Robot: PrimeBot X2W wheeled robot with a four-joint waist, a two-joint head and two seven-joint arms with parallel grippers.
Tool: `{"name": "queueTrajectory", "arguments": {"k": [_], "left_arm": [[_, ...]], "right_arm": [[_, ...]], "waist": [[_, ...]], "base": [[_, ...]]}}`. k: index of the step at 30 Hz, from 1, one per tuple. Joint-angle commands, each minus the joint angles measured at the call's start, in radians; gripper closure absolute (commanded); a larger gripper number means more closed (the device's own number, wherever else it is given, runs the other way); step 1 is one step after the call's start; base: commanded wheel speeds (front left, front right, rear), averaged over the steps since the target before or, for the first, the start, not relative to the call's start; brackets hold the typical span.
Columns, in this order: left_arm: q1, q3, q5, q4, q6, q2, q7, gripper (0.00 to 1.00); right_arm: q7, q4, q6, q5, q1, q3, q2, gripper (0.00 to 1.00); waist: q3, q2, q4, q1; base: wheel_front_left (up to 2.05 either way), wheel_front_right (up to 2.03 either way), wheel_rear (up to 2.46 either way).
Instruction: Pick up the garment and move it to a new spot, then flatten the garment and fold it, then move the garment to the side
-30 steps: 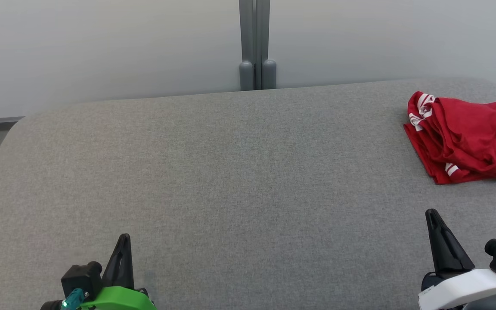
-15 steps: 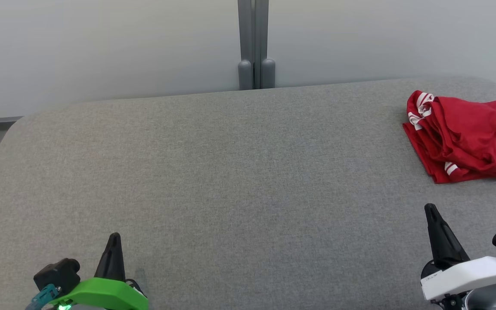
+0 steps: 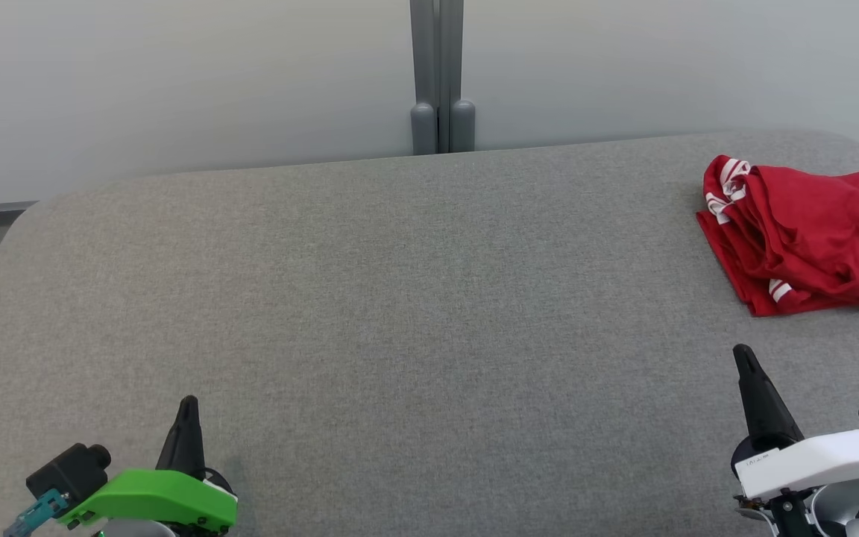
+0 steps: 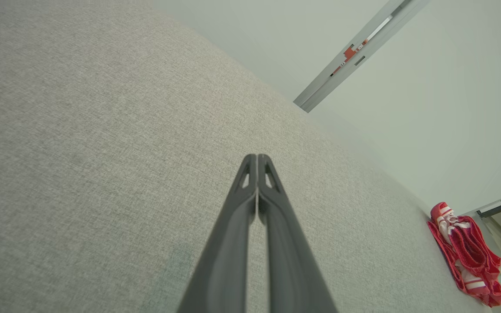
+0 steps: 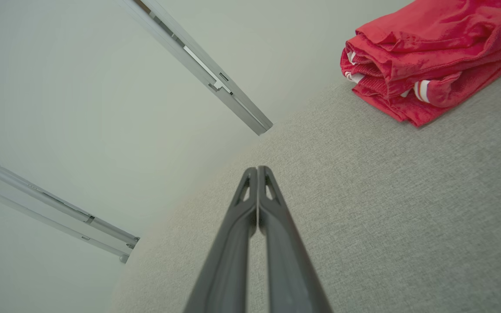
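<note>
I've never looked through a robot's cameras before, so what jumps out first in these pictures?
A red garment with white stripes, bundled in loose folds, lies at the far right of a wide grey fabric-covered table. Along the near edge, the left gripper and the right gripper point forward, fingers pressed shut, both apart from the garment; the right one is nearer it.

Grey woven-fabric table [image 3: 370, 298], rounded far corners, surface flat. Lying directly on it: red garment [image 3: 802, 239] with white stripe trim, folded into a rumpled bundle, at 2 o'clock, close to the table's right edge and far corner.
</note>
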Motion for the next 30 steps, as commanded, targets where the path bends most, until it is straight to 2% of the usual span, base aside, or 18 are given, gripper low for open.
{"name": "queueTrajectory", "arguments": {"k": [1,30], "left_arm": [[-0.036,0.014,-0.034,-0.014,-0.011,0.000,0.007,1.00],[-0.064,0.104,-0.346,-0.013,-0.070,-0.034,0.090,1.00]], "right_arm": [[0.006,-0.002,0.000,0.035,-0.026,-0.004,-0.004,1.00],[0.047,0.087,0.000,0.360,-0.095,-0.019,0.012,1.00]], "waist": [[0.000,0.0000,0.000,0.0000],[0.005,0.0000,-0.006,0.0000]], "base": [[0.00,0.00,0.00],[0.00,0.00,0.00]]}}
